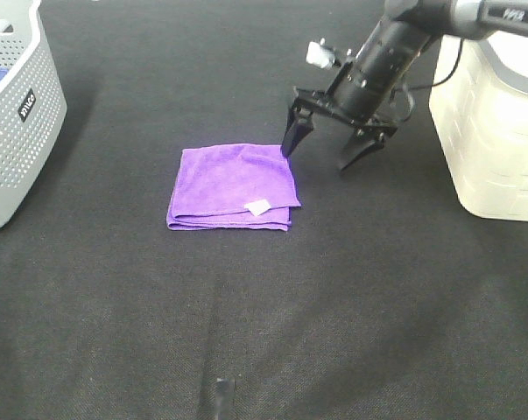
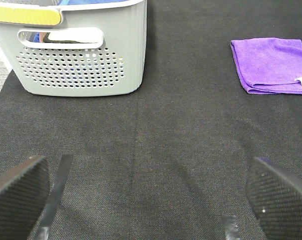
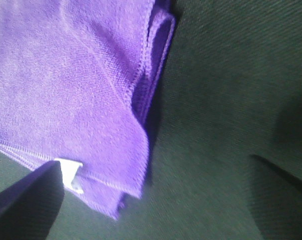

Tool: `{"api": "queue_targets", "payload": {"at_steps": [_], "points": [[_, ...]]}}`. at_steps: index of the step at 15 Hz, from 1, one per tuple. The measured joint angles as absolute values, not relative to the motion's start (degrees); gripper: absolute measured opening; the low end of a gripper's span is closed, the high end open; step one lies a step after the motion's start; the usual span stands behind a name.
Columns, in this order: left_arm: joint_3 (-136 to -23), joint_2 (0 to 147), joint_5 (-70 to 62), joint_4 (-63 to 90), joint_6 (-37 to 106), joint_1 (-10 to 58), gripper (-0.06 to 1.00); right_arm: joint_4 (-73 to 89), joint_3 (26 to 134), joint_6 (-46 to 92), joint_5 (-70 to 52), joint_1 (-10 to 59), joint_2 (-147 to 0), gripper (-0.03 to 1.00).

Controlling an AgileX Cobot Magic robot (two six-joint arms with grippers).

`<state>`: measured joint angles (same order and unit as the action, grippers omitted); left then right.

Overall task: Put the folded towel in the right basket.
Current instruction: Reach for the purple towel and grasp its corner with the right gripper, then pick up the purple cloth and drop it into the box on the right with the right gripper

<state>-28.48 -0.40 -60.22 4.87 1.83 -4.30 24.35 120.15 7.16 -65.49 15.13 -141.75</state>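
Note:
A folded purple towel (image 1: 233, 187) with a small white tag lies flat on the black mat at the centre. It also shows in the left wrist view (image 2: 272, 66) and close up in the right wrist view (image 3: 70, 95). My right gripper (image 1: 327, 155) is open, just above the mat at the towel's far right corner, one finger at the towel's edge, the other over bare mat. The cream right basket (image 1: 496, 131) stands at the right edge. My left gripper (image 2: 151, 200) is open and empty, high over the mat, far from the towel.
A grey perforated basket (image 1: 14, 114) stands at the far left, also in the left wrist view (image 2: 80, 55), with blue cloth inside. Black mat (image 1: 264, 315) covers the table. A cable trails behind the right arm.

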Motion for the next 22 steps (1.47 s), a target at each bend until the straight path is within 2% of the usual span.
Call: {"api": "queue_targets", "payload": {"at_steps": [10,12,15,16,19,22], "points": [[-28.5,-0.4,-60.2,4.9,1.8,-4.3,0.99,35.2,121.1,8.0,-65.5,15.3,-147.7,0.87],[-28.5,-0.4,-60.2,4.9,1.8,-4.3,0.99,36.2,121.5,8.0,-63.4,17.2,-148.2,0.83],[-28.5,-0.4,-60.2,4.9,1.8,-4.3,0.99,36.2,121.5,8.0,-57.5,22.1,-148.8,0.66],[-28.5,-0.4,-60.2,4.9,1.8,-4.3,0.99,35.1,121.5,8.0,-55.9,22.7,-149.1,0.49],[-28.5,-0.4,-60.2,4.9,1.8,-4.3,0.99,32.9,121.5,7.6,-55.2,22.6,-149.4,0.1],[-28.5,-0.4,-60.2,4.9,1.8,-4.3,0.99,31.2,121.1,7.5,-55.5,22.9,-147.9,0.09]]}}
